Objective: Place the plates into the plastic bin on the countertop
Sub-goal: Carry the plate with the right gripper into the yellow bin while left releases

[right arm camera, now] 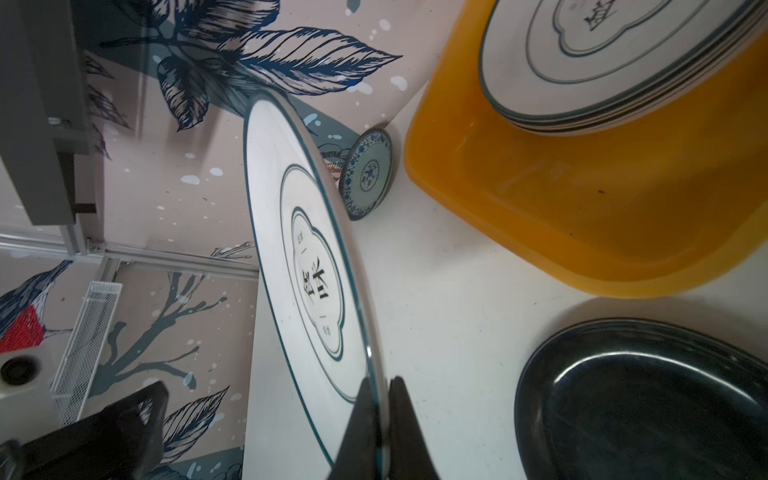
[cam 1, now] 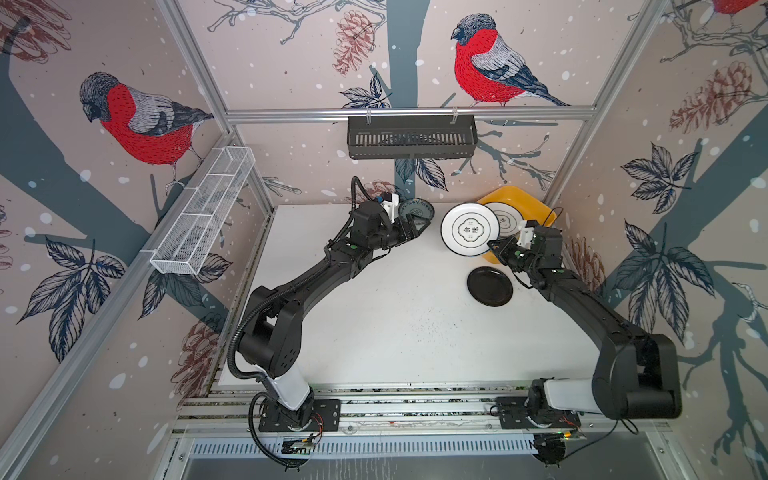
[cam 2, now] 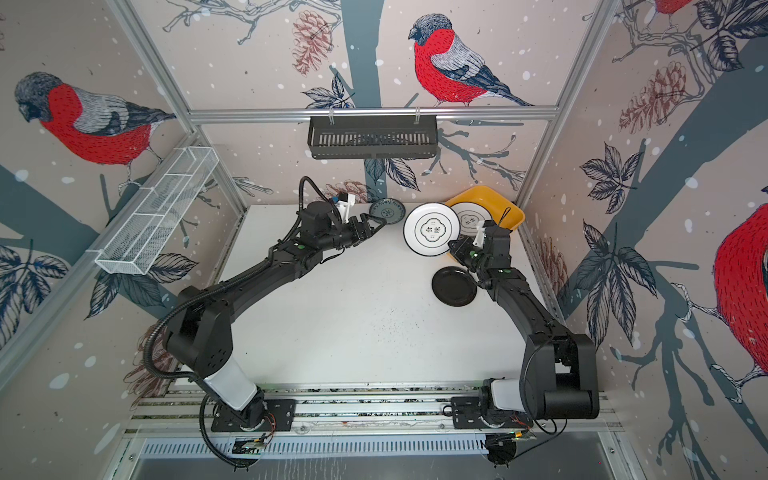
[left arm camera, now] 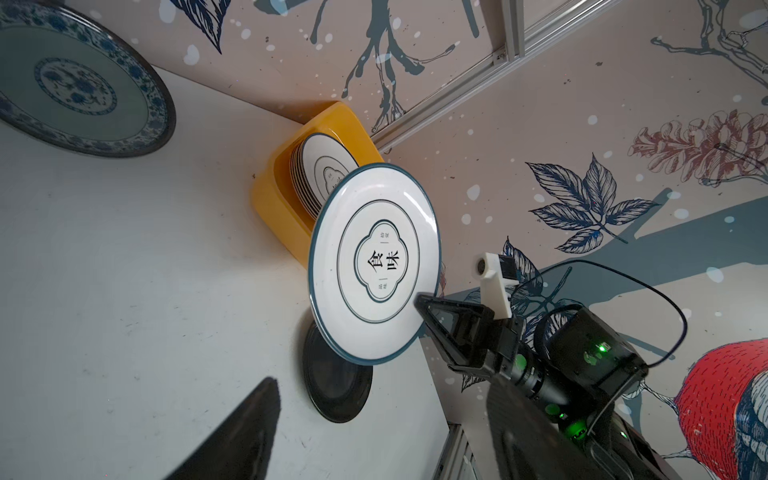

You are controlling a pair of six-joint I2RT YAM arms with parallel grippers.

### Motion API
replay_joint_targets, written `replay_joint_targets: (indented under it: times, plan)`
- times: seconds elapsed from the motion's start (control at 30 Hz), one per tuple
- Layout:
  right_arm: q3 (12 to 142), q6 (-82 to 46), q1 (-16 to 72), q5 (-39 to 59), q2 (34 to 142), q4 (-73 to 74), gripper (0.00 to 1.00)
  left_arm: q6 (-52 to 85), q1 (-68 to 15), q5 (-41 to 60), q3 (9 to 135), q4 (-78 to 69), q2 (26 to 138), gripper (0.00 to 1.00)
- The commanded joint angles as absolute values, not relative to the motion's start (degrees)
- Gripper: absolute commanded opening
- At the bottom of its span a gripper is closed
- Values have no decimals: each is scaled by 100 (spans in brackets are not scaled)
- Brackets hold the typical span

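Just beyond the right tool (right arm camera: 381, 386), a little to its right and farther out: the plastic bin (cam 1: 512, 193), set in the far right corner of the worktop (cam 1: 374, 316) and already carrying a stack of plates (cam 1: 505, 218). Gripped the lettered white plate (cam 1: 469, 228) by its near rim, tool pinched shut on the edge. Held it face up, about level and clear of the worktop, projecting leftward from the tool and overlapping only the bin's near left rim in both top views. Judged the coming move a short carry rightward and outward over the stack. Stood far nearer the bin than the left tool (cam 2: 372, 226), open and empty beside the teal plate (cam 1: 415, 208). Reached forward from the near right edge, wrist turned inward, with the black plate (cam 1: 489, 286) flat just behind.
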State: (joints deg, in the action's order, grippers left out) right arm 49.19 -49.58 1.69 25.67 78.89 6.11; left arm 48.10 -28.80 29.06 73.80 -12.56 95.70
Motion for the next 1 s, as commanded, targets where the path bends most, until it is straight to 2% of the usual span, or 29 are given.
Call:
replay_joint_targets:
  times: [0.0, 0.3, 0.4, 0.57, 0.97]
  plan:
    - [5030, -5214, 116, 2260, 8065, 926, 4, 4490, -2938, 2536, 7273, -1250, 9319, 79]
    - [5461, -5600, -63, 2011, 8753, 1041, 7, 4011, -3038, 2575, 7090, -1839, 9025, 89]
    - [5608, -5691, -174, 1918, 8921, 1055, 7, 3661, -3056, 2691, 7245, -1708, 9025, 96]
    - [5784, -5915, -419, 1861, 9214, 1193, 6, 3271, -3075, 2803, 7391, -1592, 9065, 96]
    - [6506, -6389, -823, 1925, 10450, 1460, 6, 2547, -3071, 2195, 7524, -1031, 8972, 96]
